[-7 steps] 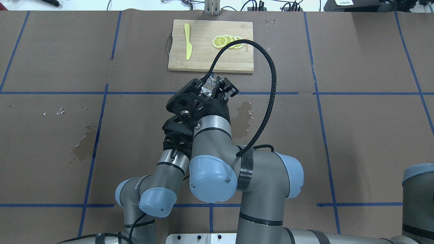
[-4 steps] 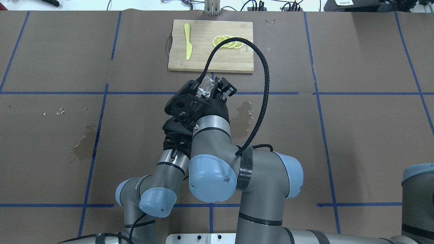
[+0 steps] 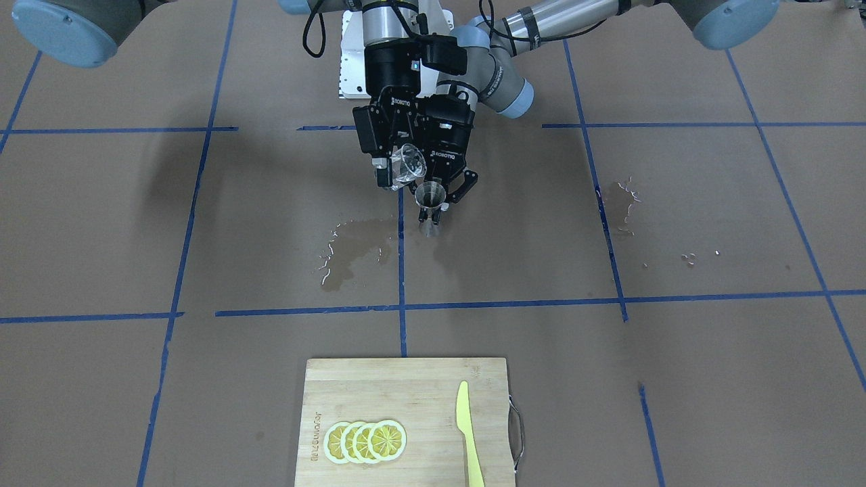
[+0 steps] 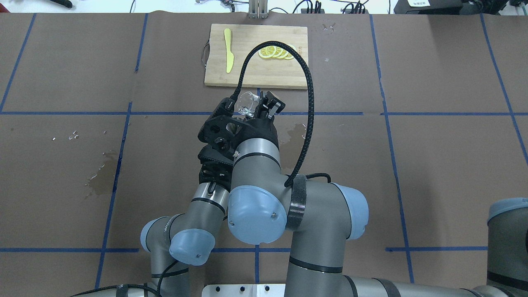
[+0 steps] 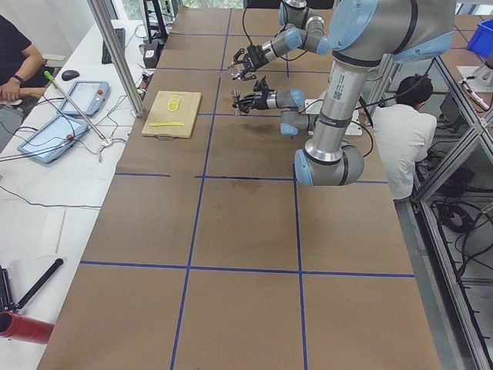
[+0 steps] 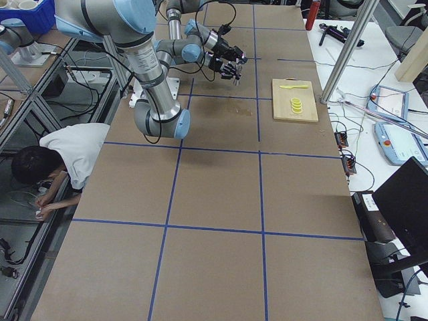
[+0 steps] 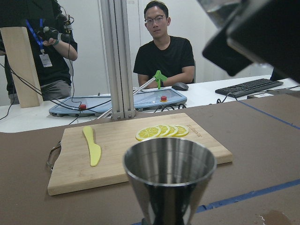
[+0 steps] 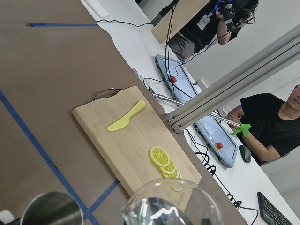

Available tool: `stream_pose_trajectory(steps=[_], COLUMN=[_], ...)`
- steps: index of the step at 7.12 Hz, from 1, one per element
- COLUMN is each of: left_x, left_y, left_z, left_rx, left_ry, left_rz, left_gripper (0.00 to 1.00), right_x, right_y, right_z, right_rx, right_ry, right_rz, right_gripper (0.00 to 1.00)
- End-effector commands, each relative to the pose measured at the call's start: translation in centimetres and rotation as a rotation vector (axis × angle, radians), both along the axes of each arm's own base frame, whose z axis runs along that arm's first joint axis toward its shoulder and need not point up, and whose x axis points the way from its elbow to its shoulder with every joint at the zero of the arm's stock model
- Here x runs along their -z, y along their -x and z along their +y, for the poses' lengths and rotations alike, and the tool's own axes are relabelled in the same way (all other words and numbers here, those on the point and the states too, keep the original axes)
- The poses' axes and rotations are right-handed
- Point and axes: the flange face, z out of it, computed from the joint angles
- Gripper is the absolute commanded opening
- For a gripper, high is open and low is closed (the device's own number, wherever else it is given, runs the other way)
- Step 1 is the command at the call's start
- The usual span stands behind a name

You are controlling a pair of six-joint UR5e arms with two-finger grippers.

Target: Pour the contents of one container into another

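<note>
Robot side of the cutting board (image 3: 419, 392), both hands meet close together. right hand (image 4: 247, 109) is closed around the glass tumbler (image 3: 410, 163), which is tipped toward the jigger (image 3: 430, 196). Held that way to run the contents out, so I judge mid-pour; any stream is too small to tell. left hand (image 3: 441, 201) is clamped low on the jigger, which is upright with its open cone just under the tumbler lip to catch the pour. Jigger seems lifted off the surface (image 3: 676, 379), not certain. Between the hands and the board a wet patch (image 3: 352, 251) darkens the brown paper, likely spill. A second patch (image 3: 626, 196) lies off toward the board's handle side. Blue tape lines (image 3: 514, 299) grid the surface. On the board: lemon slices (image 3: 365, 441) and a yellow knife (image 3: 465, 426), no part in the pour. Beyond the board: white desk (image 7: 220, 93), tablets (image 7: 161, 99), a seated person (image 7: 164, 51) facing the robot
</note>
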Motion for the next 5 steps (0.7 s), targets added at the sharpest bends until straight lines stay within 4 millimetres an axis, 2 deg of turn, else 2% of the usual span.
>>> stream_pose_trajectory(steps=[1, 4, 5], left_x=[0.1, 0.2, 0.2], left_y=[0.0, 0.0, 0.0], left_z=[0.0, 0.1, 0.1], left_rx=[-0.001, -0.002, -0.002], left_ry=[0.0, -0.001, -0.001], left_rz=[0.002, 0.005, 0.005], left_gripper=[0.0, 0.0, 0.0], right_x=[0.4, 0.3, 0.9], right_y=[0.0, -0.3, -0.1], right_z=[-0.1, -0.8, -1.3], right_rx=[0.018, 0.024, 0.026], right_ry=[-0.009, -0.023, -0.031], right_rz=[0.071, 0.115, 0.135], right_gripper=[0.0, 0.0, 0.0])
